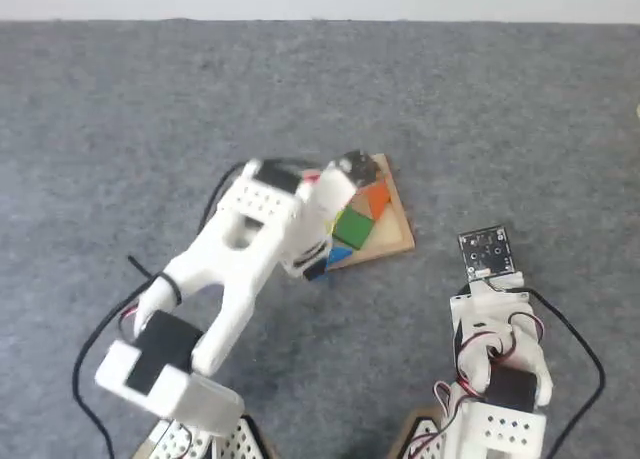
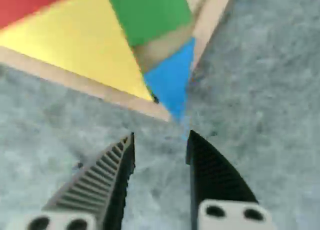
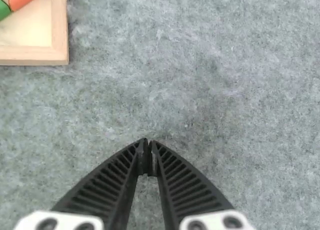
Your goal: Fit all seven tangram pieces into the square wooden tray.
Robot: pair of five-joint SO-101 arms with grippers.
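Because the small blue triangular piece (image 2: 172,82) seems to overlap 1 corner of the square wooden tray (image 2: 95,87), the left gripper (image 2: 160,137) hovers released just outside it, likely to nudge; the right gripper (image 3: 148,142) sits clenched, empty, near the tray.

tray (image 1: 400,242) half hidden by arm (image 1: 240,269), red piece (image 2: 30,2) cropped

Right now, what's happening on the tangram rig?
The left hand sits open and empty above the grey carpet, just off a corner of the wooden tray. The red piece, yellow piece, green piece and orange piece lie in the tray; the blue piece seems to ride over the corner rim, bare wood beside it. The right hand is shut on nothing, over carpet beside the tray.
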